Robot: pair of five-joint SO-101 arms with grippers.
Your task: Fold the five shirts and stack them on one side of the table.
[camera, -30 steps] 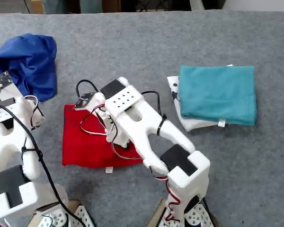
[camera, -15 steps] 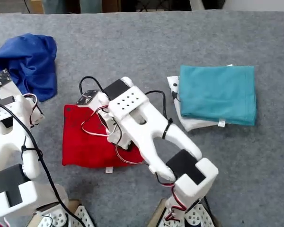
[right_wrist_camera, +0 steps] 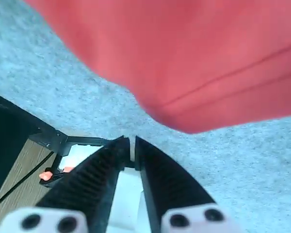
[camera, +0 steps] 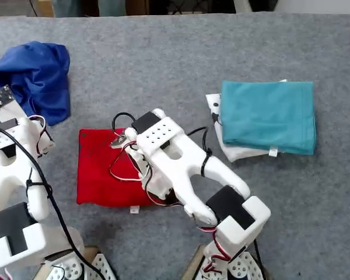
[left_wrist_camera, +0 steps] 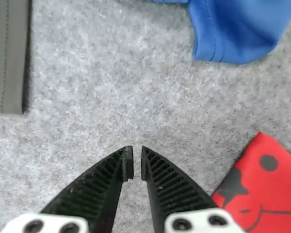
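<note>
The right gripper and left gripper are both sitting closed, empty. At the red shirt's edge, the right should be opening wide, then pinching every layer.

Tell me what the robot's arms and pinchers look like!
The left arm and right arm are chunky white plastic with black motor blocks, and thin red and black cables loop along them. The left gripper and right gripper have black, ribbed, pointed fingers on white bases with screw holes.
</note>
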